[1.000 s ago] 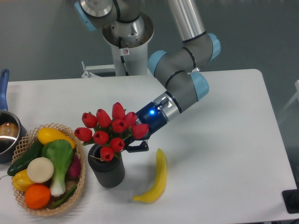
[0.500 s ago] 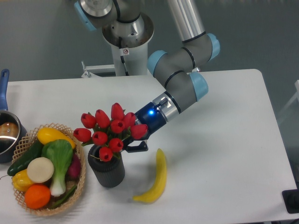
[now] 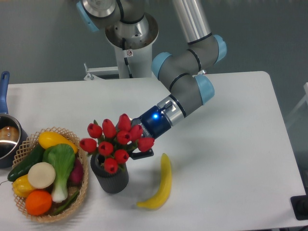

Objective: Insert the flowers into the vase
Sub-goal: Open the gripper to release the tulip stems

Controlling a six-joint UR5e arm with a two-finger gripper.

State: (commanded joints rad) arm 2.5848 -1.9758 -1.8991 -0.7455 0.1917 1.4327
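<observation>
Flowers: a bunch of red tulips (image 3: 117, 142) with closed buds sits over the vase, its lower end down in the mouth; the buds spread wider than the rim.
Flower axis: roughly upright, tilted a little, heads up and toward the camera's upper side, stems running down into the vase.
Vase: dark ribbed cylinder (image 3: 112, 179) standing upright on the white counter (image 3: 231, 144), just beside the wicker basket and near the banana.
Gripper: (image 3: 139, 150) reaches in from the right at the bunch's right side, touching the buds; 1 dark finger shows below the blooms, the rest is hidden by them, so I cannot tell whether it is clamped on the stems or parted.
Arm: grey with blue joints, wrist light glowing blue (image 3: 155, 115), angled down-left toward the vase.
Banana: yellow (image 3: 160, 183), lying right of the vase, apart from it.
Basket: wicker (image 3: 83, 185), holding vegetables and fruit, left of the vase.
Pot: at the left edge (image 3: 6, 137), with a blue handle.
</observation>
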